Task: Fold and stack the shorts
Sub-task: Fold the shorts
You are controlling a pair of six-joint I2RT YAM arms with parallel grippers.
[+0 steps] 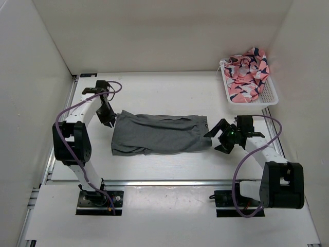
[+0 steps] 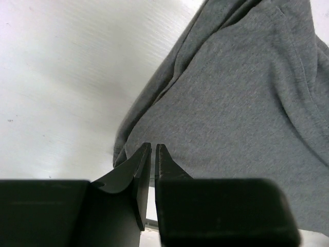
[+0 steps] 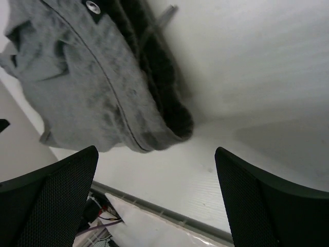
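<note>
As they lie spread flat and lengthwise across the middle of the white desk [image 1: 164, 170], the plain mid-grey soft knit shorts [image 1: 159, 135] are flanked by two white-and-black arms in the view from above. The black two-finger left tool [image 1: 109, 119] sits at the garment's far-left corner. The black two-finger right tool [image 1: 224, 138] hangs just beside the right end, apart from the cloth. A white plastic basket [image 1: 267, 95] of bunched pink patterned cloth [image 1: 248, 72] stands in the far right corner, well apart from the shorts.

From the left wrist, the tool's fingers [image 2: 128, 175] are all but together, with a sliver of light between them. Their tips hover above the desk by the cloth's edge, and whether a fold is caught there cannot be told.

From the right wrist, the fingers [image 3: 51, 195] stand wide apart with only bare desk between them. The dark gathered waistband [image 3: 164, 92], with its small metal eyelet [image 3: 93, 6], lies just ahead.

The knit looks light and limp, likely to sag when lifted and to drag or slide on the smooth surface rather than hold a shape. The surest holds appear to be pinches at the ends — the thick waistband on the right, the leg hem on the left — where doubled layers give the fingers something to bite. Raising both ends evenly should keep the fold square.
</note>
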